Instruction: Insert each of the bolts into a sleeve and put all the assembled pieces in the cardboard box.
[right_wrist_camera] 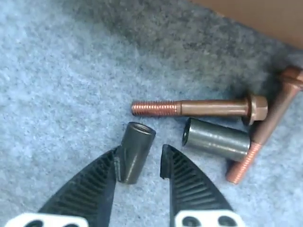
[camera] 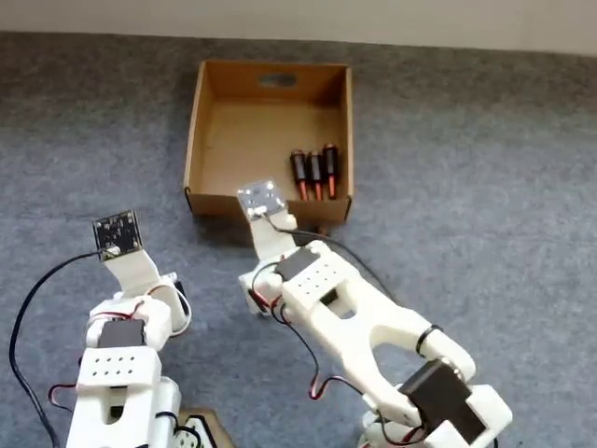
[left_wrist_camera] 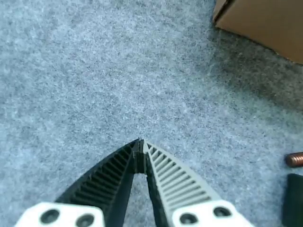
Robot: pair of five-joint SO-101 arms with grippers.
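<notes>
My right gripper [right_wrist_camera: 140,158] is open on the grey carpet, its jaws either side of a dark sleeve [right_wrist_camera: 135,151] that lies against one finger. Just beyond lie a copper bolt [right_wrist_camera: 199,108], a second sleeve [right_wrist_camera: 215,139] and another copper bolt [right_wrist_camera: 265,130] slanting beside it. The cardboard box [camera: 198,131] stands at the back of the table with three assembled pieces [camera: 315,173] in its right corner. My left gripper [left_wrist_camera: 140,147] is shut on nothing over bare carpet, with a bolt end [left_wrist_camera: 294,159] and a dark part [left_wrist_camera: 293,205] off to its side.
The box's front wall [right_wrist_camera: 255,14] rises close behind the loose parts. Its corner [left_wrist_camera: 258,19] shows ahead of my left gripper. Both arms [camera: 121,345] [camera: 373,327] sit in front of the box, with open carpet to either side.
</notes>
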